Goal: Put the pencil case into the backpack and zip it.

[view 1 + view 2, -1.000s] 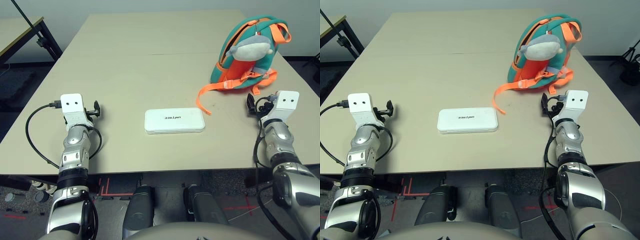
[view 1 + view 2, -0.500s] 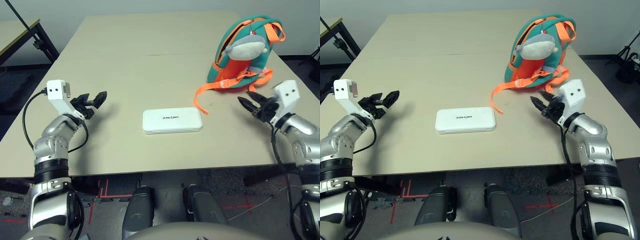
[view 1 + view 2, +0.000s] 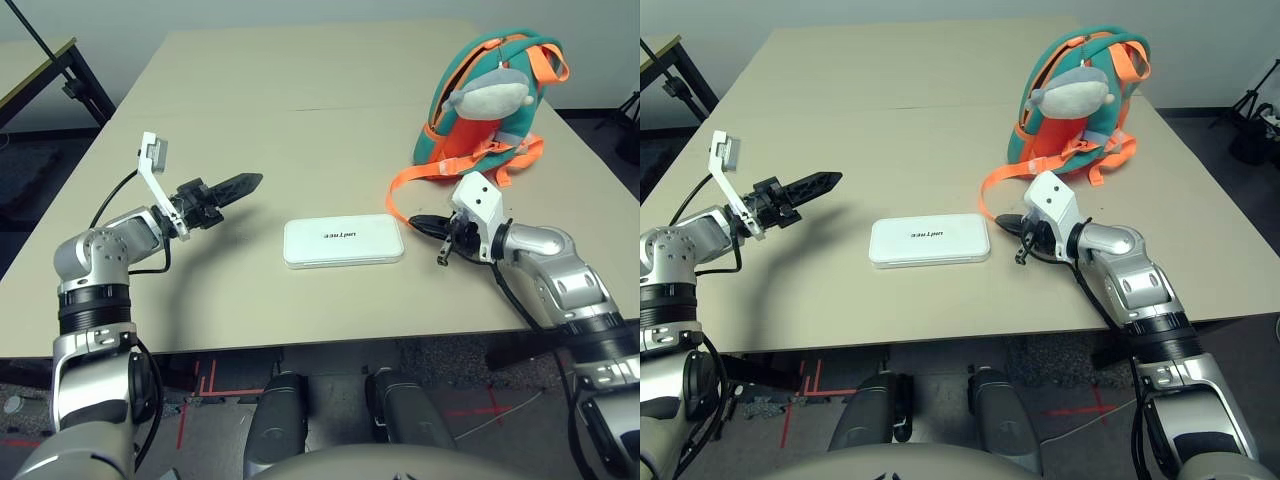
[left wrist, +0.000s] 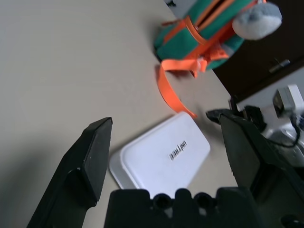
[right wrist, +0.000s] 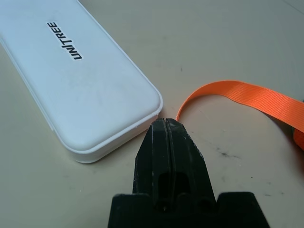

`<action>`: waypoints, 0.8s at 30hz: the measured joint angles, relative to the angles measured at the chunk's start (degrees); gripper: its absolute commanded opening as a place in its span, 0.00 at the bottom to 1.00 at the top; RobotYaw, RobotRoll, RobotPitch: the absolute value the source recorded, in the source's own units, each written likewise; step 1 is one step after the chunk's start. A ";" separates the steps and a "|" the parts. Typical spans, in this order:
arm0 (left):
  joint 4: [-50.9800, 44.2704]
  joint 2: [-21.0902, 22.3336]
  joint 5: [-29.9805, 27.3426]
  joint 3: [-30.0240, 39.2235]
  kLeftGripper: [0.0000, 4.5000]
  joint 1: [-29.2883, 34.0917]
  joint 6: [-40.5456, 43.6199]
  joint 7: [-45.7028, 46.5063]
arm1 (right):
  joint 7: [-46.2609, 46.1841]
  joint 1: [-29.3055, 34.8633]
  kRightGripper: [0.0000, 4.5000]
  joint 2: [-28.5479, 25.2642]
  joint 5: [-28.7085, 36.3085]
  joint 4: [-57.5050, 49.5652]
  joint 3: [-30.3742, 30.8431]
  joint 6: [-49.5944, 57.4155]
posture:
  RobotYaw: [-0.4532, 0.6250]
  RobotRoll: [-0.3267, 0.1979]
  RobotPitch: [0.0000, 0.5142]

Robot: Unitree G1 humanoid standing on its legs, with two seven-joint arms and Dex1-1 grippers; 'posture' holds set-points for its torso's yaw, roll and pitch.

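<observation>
A: Case [image 3: 343, 241] lay flat mid-table, untouched; backpack [image 3: 487, 100] stood well behind, to its right.

B: Right gripper [image 5: 167, 142] closed, empty, just beside case's end; left gripper [image 4: 166, 142] open, apart. Judged: open right fingers before straddling case.

"UNITREE" in dark capitals on the white pencil case [image 5: 80, 71].

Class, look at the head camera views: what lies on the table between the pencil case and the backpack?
Between the pencil case and the backpack, the eye views show a loose orange strap curling over the table, with the right gripper beside its end.
</observation>
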 measured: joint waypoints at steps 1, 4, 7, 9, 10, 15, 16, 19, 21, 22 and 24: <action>0.45 0.02 -0.01 -1.51 1.00 -0.15 1.12 -1.54 | 0.14 -0.11 0.01 0.00 -0.38 0.31 0.30 -0.26 | 0.34 0.62 0.16; 2.90 0.07 -0.03 -3.85 1.00 -0.53 3.36 -5.06 | 0.74 -0.47 0.01 -0.03 -0.84 1.08 0.77 -1.00 | 0.33 0.62 0.16; 4.62 0.16 -0.01 -5.58 1.00 -1.18 5.53 -7.82 | 1.48 -0.56 0.01 -0.15 -1.68 1.16 1.39 -1.28 | 0.32 0.62 0.17; 6.19 0.16 0.13 -6.61 1.00 -2.06 6.51 -8.84 | 2.29 -0.56 0.01 -0.36 -2.23 1.03 1.75 -1.31 | 0.32 0.62 0.17; 6.82 0.24 0.25 -6.90 1.00 -2.41 7.08 -9.29 | 2.62 -0.54 0.01 -0.44 -2.73 0.88 1.97 -1.39 | 0.32 0.62 0.17; 10.31 0.71 1.17 -8.71 1.00 -2.99 8.57 -11.56 | 3.53 -0.53 0.01 -0.52 -4.55 -0.05 3.69 -1.97 | 0.32 0.62 0.17; 11.37 1.03 1.63 -8.84 1.00 -3.07 8.63 -11.83 | 3.60 -0.57 0.01 -0.52 -5.00 -0.05 3.69 -2.12 | 0.32 0.62 0.18; 13.59 1.55 2.61 -9.04 1.00 -4.21 8.68 -12.58 | 3.69 -0.75 0.01 -0.64 -5.89 0.00 3.70 -2.63 | 0.32 0.62 0.18; 13.86 1.93 3.31 -9.81 1.00 -4.91 8.67 -13.69 | 3.84 -1.19 0.01 -0.60 -6.40 0.04 3.77 -2.90 | 0.32 0.62 0.18; 14.40 2.08 3.68 -10.17 1.00 -5.10 8.65 -14.10 | 3.84 -1.43 0.01 -0.57 -6.55 0.04 3.77 -2.94 | 0.32 0.62 0.18; 15.81 2.21 4.62 -10.70 1.00 -5.16 8.61 -14.70 | 3.84 -1.68 0.01 -0.54 -6.86 0.07 3.76 -3.13 | 0.32 0.62 0.18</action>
